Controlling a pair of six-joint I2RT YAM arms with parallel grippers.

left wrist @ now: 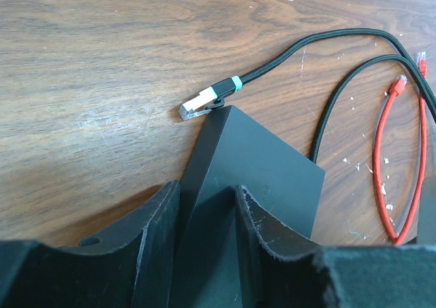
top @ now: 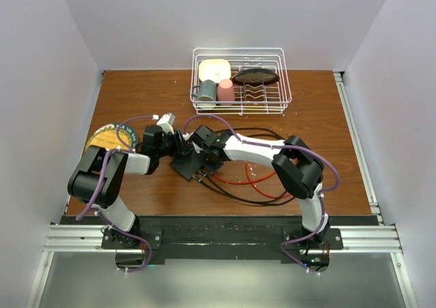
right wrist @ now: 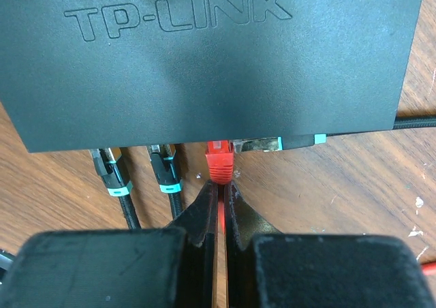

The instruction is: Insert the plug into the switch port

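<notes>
The wooden counter (top: 313, 117) carries a white wire dish rack (top: 238, 49) at its far side, with cups and a dark dish inside. Near the middle, between the two arms, lies the switch (right wrist: 218, 63), a flat black box with raised lettering on top and its row of ports facing the right arm. The left pincer (left wrist: 208, 189) is part-open and clamps the switch between its fingers at one end. The right pincer (right wrist: 221, 185) is pinched narrow on the rear of the red plug (right wrist: 219, 159), where its cable begins. Red and black cables loop over the counter to the right of the switch. Two black plugs (right wrist: 112, 172) with teal bands sit in the ports left of the red one. The red plug's nose is at a port mouth, tucked just under the switch's edge; how deep it sits I cannot tell.
</notes>
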